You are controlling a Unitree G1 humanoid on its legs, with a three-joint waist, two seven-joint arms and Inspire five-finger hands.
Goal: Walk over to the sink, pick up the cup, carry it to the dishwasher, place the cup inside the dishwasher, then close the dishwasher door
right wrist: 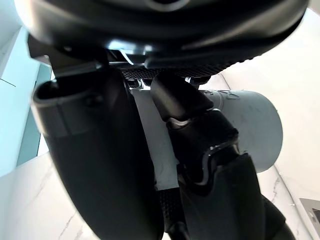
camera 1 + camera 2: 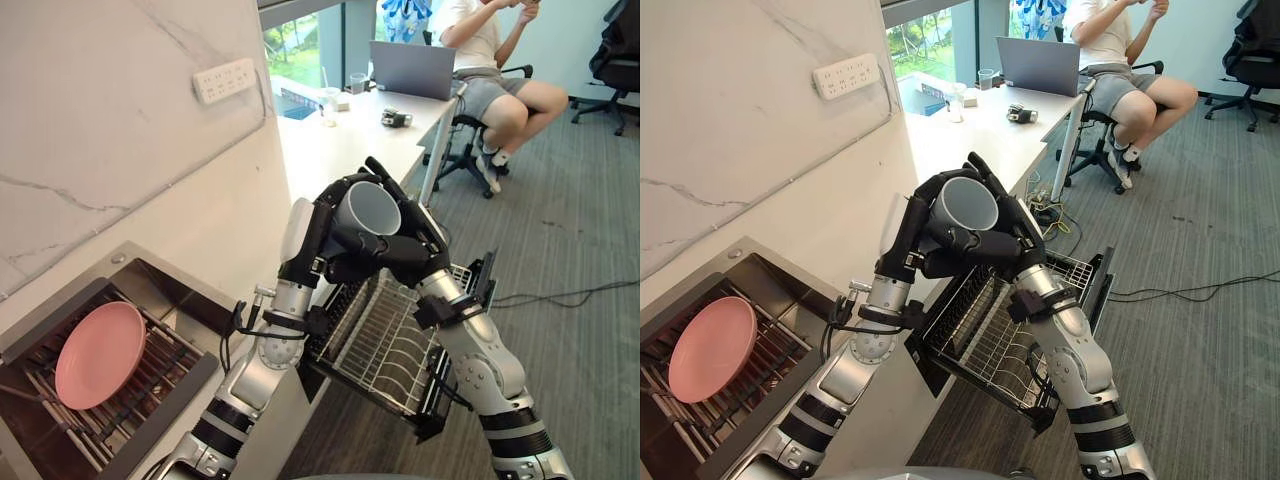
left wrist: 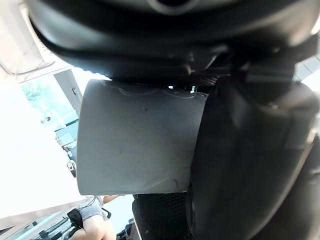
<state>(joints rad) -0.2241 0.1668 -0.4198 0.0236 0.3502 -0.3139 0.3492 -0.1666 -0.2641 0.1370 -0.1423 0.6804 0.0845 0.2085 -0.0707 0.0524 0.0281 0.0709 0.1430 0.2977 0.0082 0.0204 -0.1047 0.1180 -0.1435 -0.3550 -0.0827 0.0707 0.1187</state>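
Observation:
A grey cup point(image 2: 370, 208) is held up in the air, tilted, with its mouth facing up and toward the room. My left hand point(image 2: 318, 228) curls round its left side, the white-covered back of the hand toward the wall. My right hand point(image 2: 418, 250) wraps it from the right and underneath. The left wrist view has the cup's wall point(image 3: 135, 145) pressed against that hand's fingers point(image 3: 240, 165). In the right wrist view, fingers point(image 1: 200, 125) cross in front of the cup point(image 1: 252, 125). Below both hands the dishwasher stands open, its wire rack point(image 2: 385, 345) pulled out.
The sink point(image 2: 175, 385) lies at lower left with a pink plate point(image 2: 100, 355) leaning in its rack. A white counter point(image 2: 340, 140) runs along the wall to a desk, where a laptop point(image 2: 412, 68) stands and a person point(image 2: 495, 70) sits. Grey carpet point(image 2: 580, 250) spreads to the right.

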